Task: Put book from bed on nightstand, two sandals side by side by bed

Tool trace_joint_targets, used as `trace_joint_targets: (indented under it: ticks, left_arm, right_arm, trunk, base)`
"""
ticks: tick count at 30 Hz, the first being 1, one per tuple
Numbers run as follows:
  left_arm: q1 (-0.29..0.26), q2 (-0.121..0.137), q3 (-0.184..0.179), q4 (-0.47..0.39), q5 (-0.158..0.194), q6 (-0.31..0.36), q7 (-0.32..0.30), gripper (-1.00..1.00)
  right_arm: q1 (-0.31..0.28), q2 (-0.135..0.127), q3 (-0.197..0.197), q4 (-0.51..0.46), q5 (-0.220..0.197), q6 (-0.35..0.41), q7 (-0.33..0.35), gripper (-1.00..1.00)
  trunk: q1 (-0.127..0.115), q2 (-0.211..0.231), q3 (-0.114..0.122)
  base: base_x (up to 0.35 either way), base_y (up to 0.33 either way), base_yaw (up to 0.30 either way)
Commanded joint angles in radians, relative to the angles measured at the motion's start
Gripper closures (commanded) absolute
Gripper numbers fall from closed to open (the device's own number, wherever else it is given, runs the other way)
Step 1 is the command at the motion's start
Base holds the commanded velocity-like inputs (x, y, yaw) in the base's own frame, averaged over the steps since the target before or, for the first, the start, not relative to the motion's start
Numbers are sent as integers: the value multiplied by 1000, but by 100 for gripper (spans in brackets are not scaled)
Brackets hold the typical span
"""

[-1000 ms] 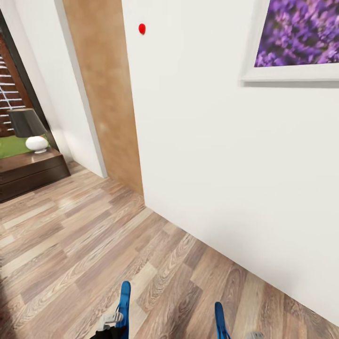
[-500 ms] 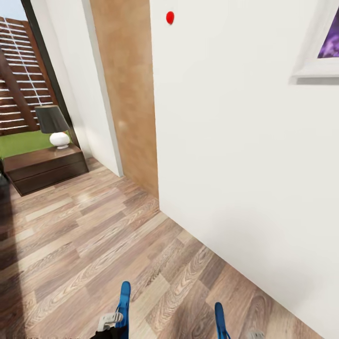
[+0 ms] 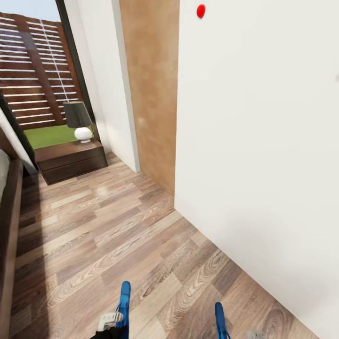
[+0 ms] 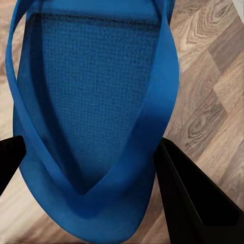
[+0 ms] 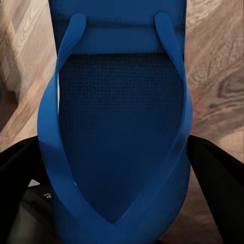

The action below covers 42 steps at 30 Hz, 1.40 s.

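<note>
at the near edge of the head view the left gripper (image 3: 112,325) holds one blue sandal (image 3: 124,301) on edge above the wood-plank floor (image 3: 108,245), and a little way to its right the right gripper (image 3: 245,335) carries the second sandal (image 3: 219,319), also edge-up. seen from the left wrist, that arm's sandal (image 4: 91,117) sits between two dark fingers (image 4: 190,195), both pressed against its sides near the toe post, so the jaws are closed onto it. from the right wrist, the other sandal (image 5: 119,127) likewise lies clamped between the black fingers (image 5: 218,188) on either side, straps facing the camera. along the left edge of the head view runs the dark brown frame of the bed (image 3: 7,226). a white wall (image 3: 263,155) runs along the right side, with a brown wooden door (image 3: 153,94) set in it farther on and a small red dot (image 3: 201,11) high up. beyond, a low dark brown cabinet (image 3: 70,160) stands against the tall window (image 3: 40,70), bearing a lamp (image 3: 79,121) with a dark shade and white base.
</note>
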Motion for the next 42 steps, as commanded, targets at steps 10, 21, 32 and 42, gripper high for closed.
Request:
trace_joint_targets:
  ticks: [10, 21, 32, 42]
  left_arm:
    - [-1, -1, 4, 1, 0, 0, -5, 100]
    - [-1, -5, 3, 1, -3, 0, -5, 100]
    - [-1, -10, 4, 1, -3, 0, -5, 100]
    - [-1, -11, 3, 1, -5, 0, -5, 100]
  right_arm:
    - [0, 0, -1, 0, -6, 5, 4, 100]
    - [-1, 0, -1, 0, -6, 5, 2, 100]
    - [-1, 0, 0, 0, -6, 5, 4, 100]
    - [0, 1, -1, 0, -6, 3, -63, 100]
  trunk:
    - [0, 0, -9]
    - [0, 0, -18]
    - [0, 0, -18]
    - [0, 0, -18]
  base:
    - [0, 0, 251]
    - [5, 0, 201]
    - [290, 0, 6]
    - [326, 0, 0]
